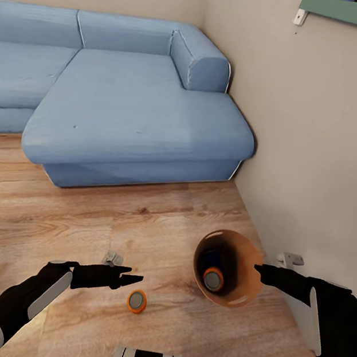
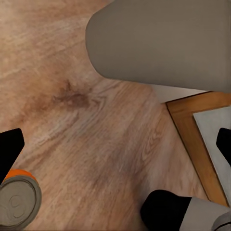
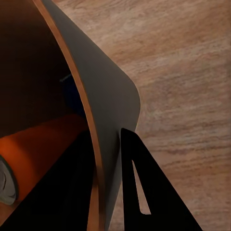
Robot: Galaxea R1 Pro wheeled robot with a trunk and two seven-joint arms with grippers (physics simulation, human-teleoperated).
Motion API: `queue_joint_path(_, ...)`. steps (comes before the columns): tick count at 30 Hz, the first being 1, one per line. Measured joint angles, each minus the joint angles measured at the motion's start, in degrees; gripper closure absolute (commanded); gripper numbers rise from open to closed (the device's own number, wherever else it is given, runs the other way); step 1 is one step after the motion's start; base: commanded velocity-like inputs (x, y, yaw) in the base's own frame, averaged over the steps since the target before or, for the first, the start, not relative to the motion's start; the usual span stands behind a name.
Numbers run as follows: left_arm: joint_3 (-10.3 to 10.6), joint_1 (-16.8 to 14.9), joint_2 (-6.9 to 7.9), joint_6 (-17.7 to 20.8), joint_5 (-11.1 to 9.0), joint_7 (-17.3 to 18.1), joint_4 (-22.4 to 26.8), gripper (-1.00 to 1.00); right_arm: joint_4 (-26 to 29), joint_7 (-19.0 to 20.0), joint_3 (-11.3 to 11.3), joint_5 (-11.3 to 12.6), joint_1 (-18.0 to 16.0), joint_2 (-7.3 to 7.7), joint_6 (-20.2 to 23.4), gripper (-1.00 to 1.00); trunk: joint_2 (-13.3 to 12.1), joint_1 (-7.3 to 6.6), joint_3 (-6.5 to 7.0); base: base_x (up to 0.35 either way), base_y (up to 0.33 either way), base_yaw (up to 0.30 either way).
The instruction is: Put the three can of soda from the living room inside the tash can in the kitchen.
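Two cans, an orange can [image 1: 213,279] and a blue can [image 1: 209,259], sit inside the bin [image 1: 241,290], pinched at its rim by the right gripper [image 1: 258,269]. Third can [image 1: 136,301] stands on floor [image 1: 51,209], just right of spread, empty left gripper [image 1: 130,281]. Kitchen trip left.

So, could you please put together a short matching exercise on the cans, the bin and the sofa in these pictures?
Things:
1. orange can near the left gripper
2. orange can beside the blue can
3. bin
4. sofa

States:
A. gripped at its rim by the right gripper
B. inside the bin
C. on the wood floor, free of any gripper
D. standing in the room's corner

Pairs: 1-C, 2-B, 3-A, 4-D
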State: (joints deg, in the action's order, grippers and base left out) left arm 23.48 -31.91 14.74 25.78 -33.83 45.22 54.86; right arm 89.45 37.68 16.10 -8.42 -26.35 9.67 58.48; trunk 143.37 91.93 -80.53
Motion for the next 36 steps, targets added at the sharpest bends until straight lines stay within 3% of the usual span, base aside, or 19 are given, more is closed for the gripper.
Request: queue_joint_path(36,-0.36,-0.01,-0.5,-0.03,-0.19,-0.48,-0.71,-1.0,0.0,0.08,-0.08,0.04,0.0,-0.09,0.01,1.0,0.0,0.0,-3.38,0.0,0.0,0.0)
